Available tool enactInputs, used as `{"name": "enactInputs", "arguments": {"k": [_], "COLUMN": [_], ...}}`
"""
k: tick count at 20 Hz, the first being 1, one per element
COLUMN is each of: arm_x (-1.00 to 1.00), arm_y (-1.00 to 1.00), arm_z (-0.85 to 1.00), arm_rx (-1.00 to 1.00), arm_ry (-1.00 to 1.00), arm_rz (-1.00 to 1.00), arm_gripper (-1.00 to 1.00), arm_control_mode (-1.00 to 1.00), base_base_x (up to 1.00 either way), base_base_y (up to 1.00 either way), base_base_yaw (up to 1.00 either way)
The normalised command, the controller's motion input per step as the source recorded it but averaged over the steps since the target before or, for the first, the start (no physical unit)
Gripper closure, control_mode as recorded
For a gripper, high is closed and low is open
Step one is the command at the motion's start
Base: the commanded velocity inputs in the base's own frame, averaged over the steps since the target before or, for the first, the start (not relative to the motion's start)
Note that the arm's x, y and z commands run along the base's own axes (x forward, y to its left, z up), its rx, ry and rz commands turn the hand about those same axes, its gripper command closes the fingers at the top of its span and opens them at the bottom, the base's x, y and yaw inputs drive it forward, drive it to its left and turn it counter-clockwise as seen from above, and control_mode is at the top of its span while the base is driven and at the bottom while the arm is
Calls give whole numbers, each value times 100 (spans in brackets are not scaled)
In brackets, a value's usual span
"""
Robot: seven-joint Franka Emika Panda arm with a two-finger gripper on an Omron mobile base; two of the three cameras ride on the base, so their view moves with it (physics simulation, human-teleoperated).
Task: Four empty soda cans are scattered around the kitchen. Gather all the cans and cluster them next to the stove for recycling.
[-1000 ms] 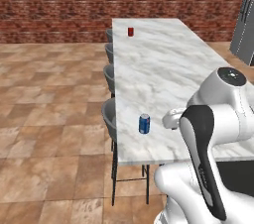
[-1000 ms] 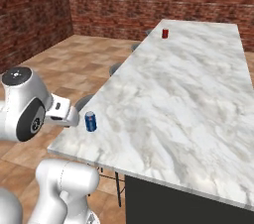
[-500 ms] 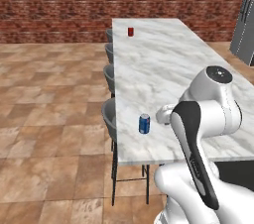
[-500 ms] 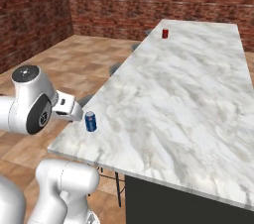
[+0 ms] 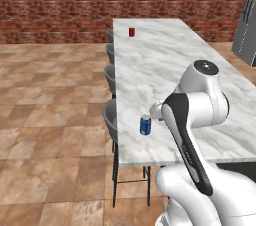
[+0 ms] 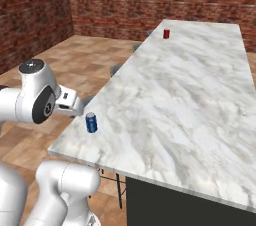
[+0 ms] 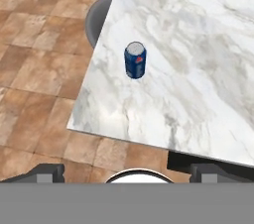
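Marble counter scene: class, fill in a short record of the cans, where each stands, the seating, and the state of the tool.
blue can: upright, near the counter's stool-side edge, at the end closest to the robot
red can: upright, far end of the marble counter, same edge
stools: grey, in a row along that edge
tool: open, holding nothing, above and apart from the blue can
floor: brown tiles
wall: red brick

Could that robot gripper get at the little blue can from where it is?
Probably yes. The blue can stands upright and alone near the edge of the marble counter, nothing beside it, and the open gripper is looking down at it.
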Motion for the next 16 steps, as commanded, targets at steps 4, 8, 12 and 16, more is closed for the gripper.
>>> {"name": "enactInputs", "arguments": {"k": [4, 8, 12, 16], "arm_x": [15, 4, 5, 7], "arm_y": [0, 0, 0, 0], "arm_z": [-12, -15, -25, -21], "arm_rx": [0, 0, 0, 0], "arm_ry": [2, 0, 0, 0], "arm_rz": [0, 0, 0, 0], "arm_gripper": [-100, -100, -100, -100], "arm_control_mode": [-100, -100, -100, -100], "base_base_x": [0, 0, 0, 0], "base_base_y": [0, 0, 0, 0], "base_base_yaw": [0, 0, 0, 0]}}
